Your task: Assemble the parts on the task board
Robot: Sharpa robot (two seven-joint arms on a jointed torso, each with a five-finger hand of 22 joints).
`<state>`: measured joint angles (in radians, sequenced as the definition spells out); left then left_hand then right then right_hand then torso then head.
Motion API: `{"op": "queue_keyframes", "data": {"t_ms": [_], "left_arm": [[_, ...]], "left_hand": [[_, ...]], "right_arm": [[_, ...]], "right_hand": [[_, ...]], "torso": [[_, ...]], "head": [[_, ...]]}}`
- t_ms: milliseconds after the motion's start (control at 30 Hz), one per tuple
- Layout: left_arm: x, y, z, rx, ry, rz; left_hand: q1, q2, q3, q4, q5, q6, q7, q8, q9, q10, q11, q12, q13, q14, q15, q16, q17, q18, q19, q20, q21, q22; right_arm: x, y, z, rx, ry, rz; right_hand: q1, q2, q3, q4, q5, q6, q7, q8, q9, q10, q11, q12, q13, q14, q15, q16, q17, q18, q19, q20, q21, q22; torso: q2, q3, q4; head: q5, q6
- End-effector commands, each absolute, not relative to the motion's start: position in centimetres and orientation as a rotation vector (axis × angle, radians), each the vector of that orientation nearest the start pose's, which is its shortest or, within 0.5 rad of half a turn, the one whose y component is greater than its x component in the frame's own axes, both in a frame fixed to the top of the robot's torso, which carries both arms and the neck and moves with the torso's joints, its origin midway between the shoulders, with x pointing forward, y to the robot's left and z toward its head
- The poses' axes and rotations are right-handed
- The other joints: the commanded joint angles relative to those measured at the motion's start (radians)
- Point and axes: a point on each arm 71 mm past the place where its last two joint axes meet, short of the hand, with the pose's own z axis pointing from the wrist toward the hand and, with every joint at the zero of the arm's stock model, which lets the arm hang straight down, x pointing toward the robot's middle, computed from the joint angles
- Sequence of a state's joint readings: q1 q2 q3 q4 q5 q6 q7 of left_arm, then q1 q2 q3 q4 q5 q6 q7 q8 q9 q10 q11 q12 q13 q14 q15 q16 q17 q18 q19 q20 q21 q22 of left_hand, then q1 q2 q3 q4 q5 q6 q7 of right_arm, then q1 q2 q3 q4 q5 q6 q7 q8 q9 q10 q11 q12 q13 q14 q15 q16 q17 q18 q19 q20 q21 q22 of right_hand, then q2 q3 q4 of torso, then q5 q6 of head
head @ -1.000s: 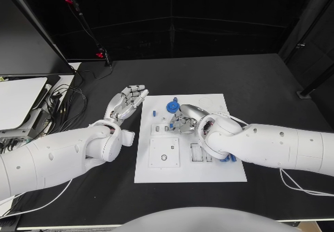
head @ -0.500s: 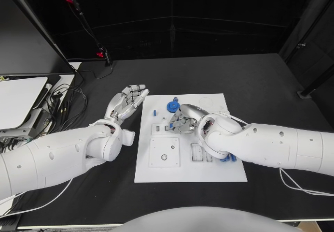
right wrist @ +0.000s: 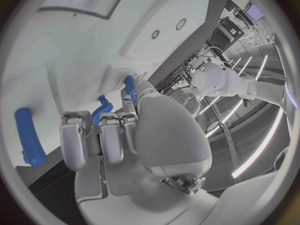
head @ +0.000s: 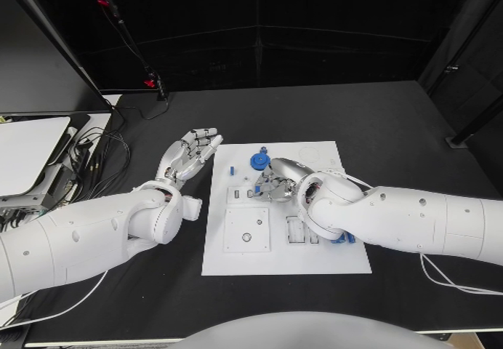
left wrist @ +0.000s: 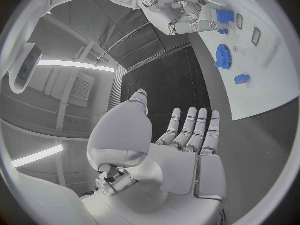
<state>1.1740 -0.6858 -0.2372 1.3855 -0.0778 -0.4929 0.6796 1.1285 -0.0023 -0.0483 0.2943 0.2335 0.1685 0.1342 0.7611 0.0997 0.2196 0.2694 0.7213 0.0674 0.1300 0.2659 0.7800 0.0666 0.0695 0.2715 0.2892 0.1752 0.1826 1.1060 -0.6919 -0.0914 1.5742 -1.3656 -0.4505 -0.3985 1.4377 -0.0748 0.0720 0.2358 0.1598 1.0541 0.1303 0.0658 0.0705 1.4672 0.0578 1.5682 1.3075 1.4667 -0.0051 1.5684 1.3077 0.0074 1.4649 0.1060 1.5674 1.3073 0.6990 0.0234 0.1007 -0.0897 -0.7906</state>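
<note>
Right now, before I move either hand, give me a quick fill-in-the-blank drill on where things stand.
1. The left hand hovers over the bare table beside the board, fingers apart, holding ____.
2. The right hand is over the ____, fingers curled down among the parts.
3. The blue gear lies on the board between the two ____.
4. The board's colour is ____.

Missing words: nothing; board; hands; white
</note>
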Motion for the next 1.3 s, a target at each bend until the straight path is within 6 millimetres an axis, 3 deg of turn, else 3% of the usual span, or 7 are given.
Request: {"op": "queue_keyframes", "data": {"t_ms": [33,667,933,1300], "left_arm": [[47.51,17.87,-22.79,-0.701,1.142,-1.560],[47.52,17.94,-22.84,-0.703,1.144,-1.558],[47.52,17.98,-22.84,-0.704,1.144,-1.557],[47.52,18.00,-22.85,-0.704,1.144,-1.555]], "left_hand": [[0.003,0.010,-0.002,-0.001,0.005,-0.002,0.166,0.005,-0.001,-0.006,0.001,0.004,-0.001,-0.001,0.005,0.004,-0.001,0.017,-0.008,0.000,0.003,0.000],[0.004,0.010,-0.002,-0.001,0.005,-0.002,0.166,0.005,-0.002,-0.006,0.001,0.004,-0.001,-0.001,0.005,0.004,-0.001,0.017,-0.008,0.000,0.003,0.000],[0.004,0.010,-0.002,-0.001,0.005,-0.002,0.166,0.005,-0.002,-0.006,0.001,0.004,-0.001,-0.001,0.005,0.004,-0.001,0.017,-0.008,0.000,0.003,0.000],[0.004,0.010,-0.002,-0.001,0.005,-0.002,0.166,0.005,-0.002,-0.006,0.001,0.004,-0.001,-0.001,0.005,0.004,-0.001,0.017,-0.008,0.000,0.003,0.000]], "right_arm": [[44.83,-12.78,-23.99,0.100,1.812,0.636],[44.78,-12.78,-23.81,0.100,1.786,0.648],[44.76,-12.58,-23.40,0.062,1.729,0.655],[44.67,-12.43,-23.30,0.037,1.718,0.649]], "right_hand": [[-0.006,-0.003,-0.004,0.000,-0.004,-0.007,-0.002,-0.003,-0.001,0.104,0.007,0.003,0.263,0.104,0.008,0.002,0.263,-0.007,0.106,0.005,0.003,0.264],[-0.004,-0.018,-0.002,0.002,-0.011,-0.014,-0.004,-0.001,-0.001,0.104,0.007,0.003,0.263,0.104,0.009,0.002,0.263,-0.007,0.106,0.007,0.003,0.264],[0.016,0.015,0.027,-0.002,-0.005,0.045,-0.029,0.022,0.010,0.104,-0.015,0.003,0.263,0.104,0.000,0.002,0.263,-0.007,0.106,0.002,0.003,0.264],[0.021,0.015,0.029,-0.006,-0.002,0.045,-0.030,0.019,0.009,0.104,-0.016,0.003,0.263,0.104,-0.002,0.002,0.263,-0.007,0.106,0.000,0.003,0.264]], "torso": [[0.000,0.0005,0.0002],[0.001,0.0001,0.0002],[0.001,0.0000,0.0004],[0.000,0.0005,0.0006]], "head": [[0.000,0.001],[-0.003,0.001],[-0.003,0.002],[-0.003,0.003]]}}
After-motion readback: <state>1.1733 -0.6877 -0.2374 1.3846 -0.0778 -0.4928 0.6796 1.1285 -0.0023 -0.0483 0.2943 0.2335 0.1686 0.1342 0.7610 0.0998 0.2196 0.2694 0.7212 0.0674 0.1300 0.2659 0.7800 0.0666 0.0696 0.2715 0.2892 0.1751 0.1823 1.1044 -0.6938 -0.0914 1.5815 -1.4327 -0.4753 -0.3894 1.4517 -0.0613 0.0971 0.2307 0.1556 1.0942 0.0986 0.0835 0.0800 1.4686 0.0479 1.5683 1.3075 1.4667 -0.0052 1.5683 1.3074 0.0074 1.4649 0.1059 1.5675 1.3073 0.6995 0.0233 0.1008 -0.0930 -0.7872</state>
